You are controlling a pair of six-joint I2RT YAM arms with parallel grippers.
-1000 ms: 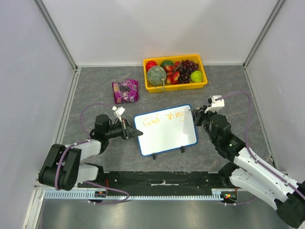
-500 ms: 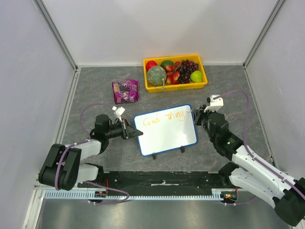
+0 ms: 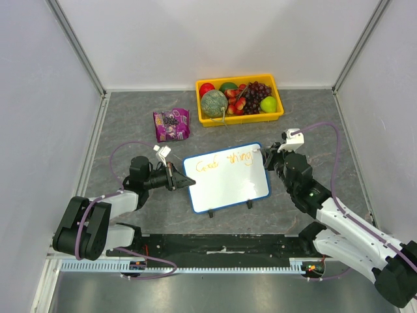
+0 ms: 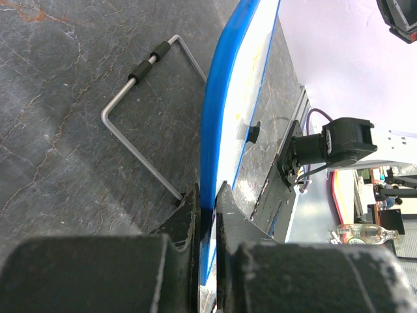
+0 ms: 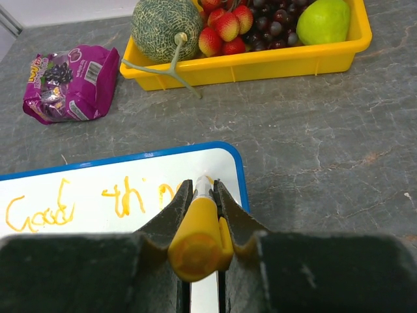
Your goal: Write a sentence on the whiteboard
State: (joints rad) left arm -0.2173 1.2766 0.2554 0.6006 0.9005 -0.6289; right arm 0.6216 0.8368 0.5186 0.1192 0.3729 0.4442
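Obs: right gripper [image 5: 201, 187] pinches orange marker [image 5: 197, 238] at the whiteboard [image 5: 88, 220] rim nearest the table's right edge; left gripper [image 4: 207, 195] clamps the opposite rim. Risk: sentence [image 5: 124, 199] runs out of room and the tip slips off.

I observe a dark grey, veined, stone-pattern tabletop [image 3: 130, 111]. Plain white panel walls [image 3: 215, 39] enclose it at 9, 12 and 3 o'clock, joined by slim aluminium corner posts [image 3: 75, 45]. Lighting is even and diffuse.

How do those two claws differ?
The left gripper pinches the whiteboard by its blue rim; the right gripper holds an orange marker, tip at the board. The left gripper sits at the board's left edge, the right gripper near its far right corner. Both are shut.
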